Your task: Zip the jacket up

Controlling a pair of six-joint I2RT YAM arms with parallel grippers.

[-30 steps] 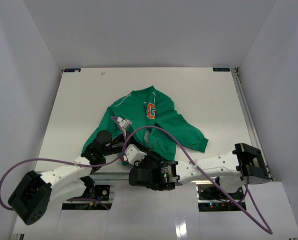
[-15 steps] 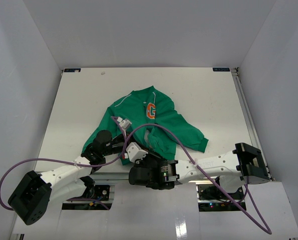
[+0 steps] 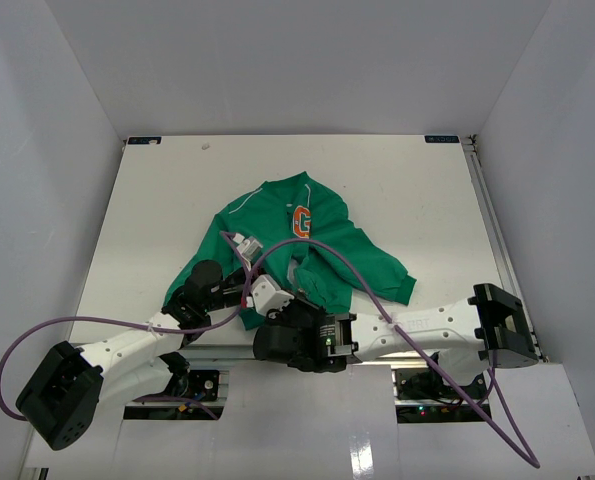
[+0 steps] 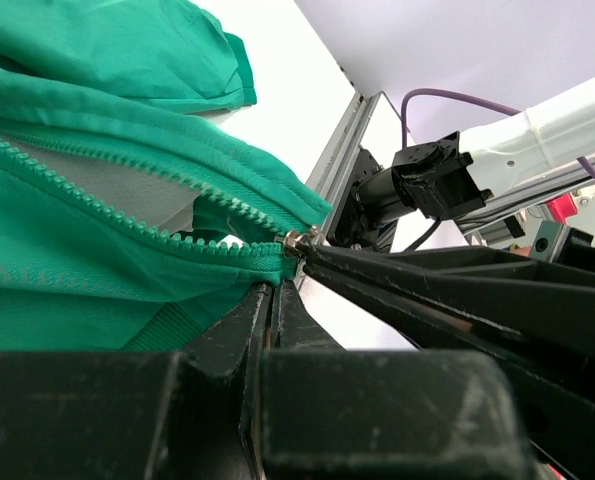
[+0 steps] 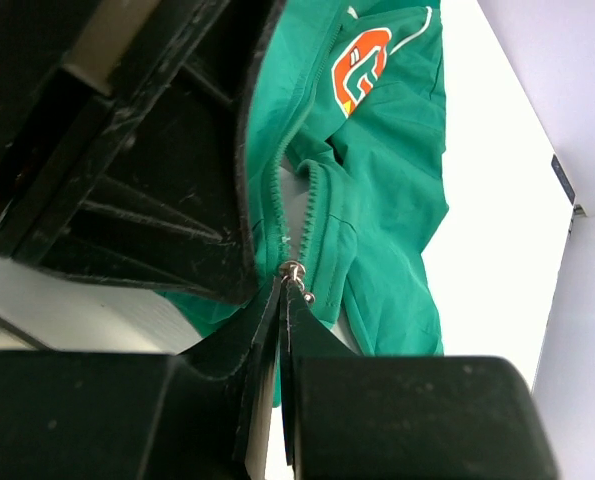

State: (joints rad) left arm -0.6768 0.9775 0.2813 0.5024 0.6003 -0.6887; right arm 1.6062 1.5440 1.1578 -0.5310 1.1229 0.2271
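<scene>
The jacket point(image 3: 327, 250) lies on the white table point(image 3: 177, 190), front side up, with its collar at the far end and its bottom edge close to me, near the table's near edge. The orange G point(image 3: 301, 221) shows on the chest, and one sleeve point(image 3: 389, 278) sticks out to my right. Both my claws meet at the bottom edge of the jacket, right beside each other. My left claw point(image 3: 239, 292) is squeezed tight on the green cloth at the bottom of the zip point(image 4: 127, 225). In its own camera its two fingers point(image 4: 252, 320) press together with the hem between them. My right claw point(image 3: 267, 300) comes in from the right, and its thin black fingers point(image 4: 397, 275) reach to the little silver slider point(image 4: 295, 240). In the right camera those fingers are pressed shut with their tips at the slider, so I think they pinch it, but the tips hide the exact spot. A tiny round bit hangs just beside the slider. The slider sits at the very bottom of the zip. Above it the two rows of teeth spread apart, and pale lining point(image 5: 299, 212) shows between them, so the jacket is open nearly all the way up. A purple cable point(image 3: 347, 275) curves across the jacket
</scene>
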